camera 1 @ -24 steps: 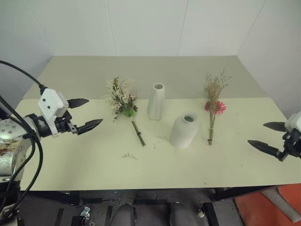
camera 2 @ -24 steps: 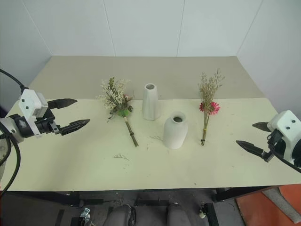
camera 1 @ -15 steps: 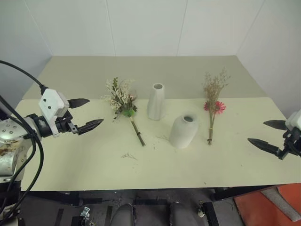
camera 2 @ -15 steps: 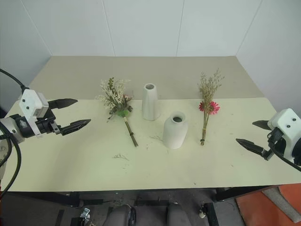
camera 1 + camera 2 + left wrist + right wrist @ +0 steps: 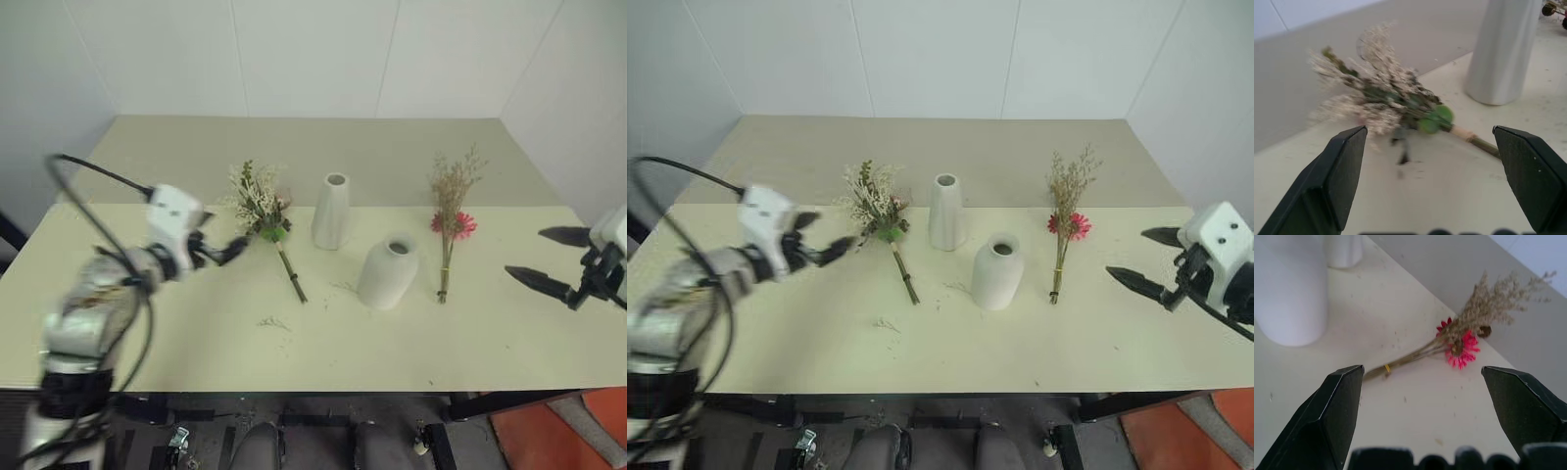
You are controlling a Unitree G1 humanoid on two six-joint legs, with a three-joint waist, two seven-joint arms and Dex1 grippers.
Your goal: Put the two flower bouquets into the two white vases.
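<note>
Left eye view, going left to right: left gripper (image 5: 223,249) hangs over the table (image 5: 137,323), jaws spread wide, nothing in them, tips aimed at the bushy bouquet (image 5: 261,211) and just short of its flower head. That bouquet lies flat, cream sprigs and leaves at the far end, stem running toward the near edge and a bit to the right, tail end near the table's middle. In the left wrist view the head and green wrap sit between the two fingers (image 5: 1332,186), the stem leading off toward the right finger.

The tall vase stands upright just right of the bushy head. The round vase (image 5: 388,274) stands nearer and to its right, upright, mouth up. Both are empty.

The slim bouquet (image 5: 450,220) lies flat just right of the round vase, not touching, dried sprigs and red-pink flower far, stems pointing at the near edge.

Right gripper (image 5: 554,260) is at the table's right side, jaws fully apart and empty, well clear of the slim bouquet, which lies to its left. Right wrist view frames the stems between its fingers.

Judgement: each arm goes for the bouquet on its own side. The left is much closer but is lined up on the head, so it likely needs to shift toward the stem, crossing the stem's long axis.
</note>
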